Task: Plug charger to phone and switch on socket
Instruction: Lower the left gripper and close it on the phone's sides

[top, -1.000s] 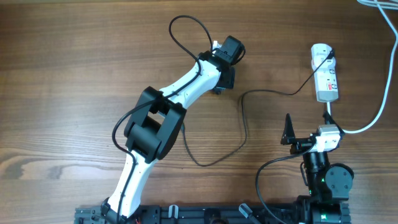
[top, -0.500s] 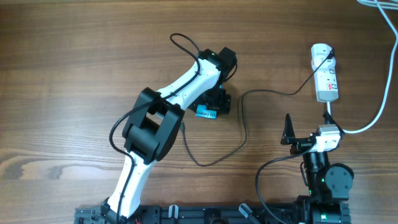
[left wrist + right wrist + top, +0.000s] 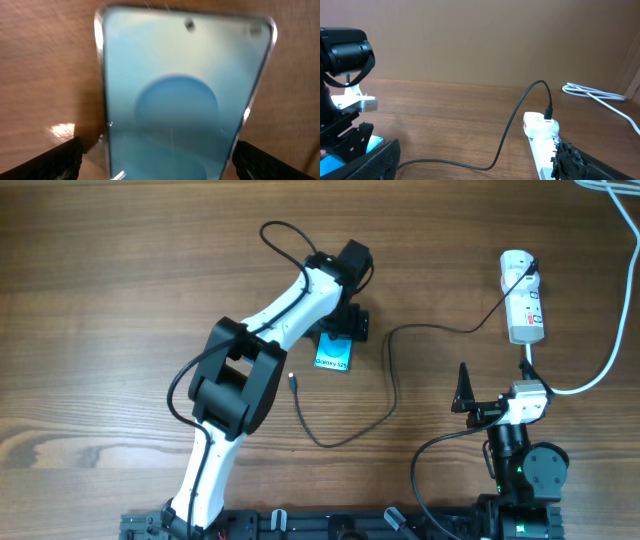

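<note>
Two grips matter, we judge: the phone (image 3: 333, 360), flat on the surface (image 3: 120, 300) just at 6 o'clock of our spread left tool (image 3: 343, 335), looks thin, slick and fragile, so take its long edges, while the limp, light charger (image 3: 393, 380) wants pinching right behind its plug (image 3: 291, 379).

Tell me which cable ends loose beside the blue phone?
The thin black charger: its metal tip lies just left of the phone. The thicker white cable runs off at the right.

Wood table (image 3: 100, 300). I see phone (image 3: 333, 357) lying flat just beside my left gripper (image 3: 347, 330). Charger (image 3: 391, 370) loops to its right. Socket (image 3: 523, 298) and white cable (image 3: 615, 350) lie farther right.
</note>
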Robot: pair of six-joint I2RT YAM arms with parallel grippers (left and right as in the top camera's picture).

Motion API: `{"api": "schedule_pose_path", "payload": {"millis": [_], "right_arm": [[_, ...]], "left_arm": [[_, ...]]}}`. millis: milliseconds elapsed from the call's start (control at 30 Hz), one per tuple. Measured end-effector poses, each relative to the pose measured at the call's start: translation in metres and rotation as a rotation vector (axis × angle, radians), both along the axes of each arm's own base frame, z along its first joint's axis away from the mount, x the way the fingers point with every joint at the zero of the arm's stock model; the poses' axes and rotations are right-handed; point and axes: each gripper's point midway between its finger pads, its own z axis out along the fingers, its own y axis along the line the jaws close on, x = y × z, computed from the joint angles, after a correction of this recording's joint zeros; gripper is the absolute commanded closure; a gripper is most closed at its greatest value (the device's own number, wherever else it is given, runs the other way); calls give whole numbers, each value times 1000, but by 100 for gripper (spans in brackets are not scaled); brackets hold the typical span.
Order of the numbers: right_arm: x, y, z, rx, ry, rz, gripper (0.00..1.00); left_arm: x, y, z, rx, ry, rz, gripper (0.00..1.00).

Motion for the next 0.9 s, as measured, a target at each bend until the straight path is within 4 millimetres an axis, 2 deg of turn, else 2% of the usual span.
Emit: {"api": "schedule_pose_path", "payload": {"millis": [567, 900], "right_arm": [[0, 0, 0, 0, 0, 0, 0], [0, 0, 0, 0, 0, 0, 0]], "left_arm": [[2, 3, 0, 4, -1, 6, 0], [-7, -5, -1, 45, -14, -30, 0]]}}
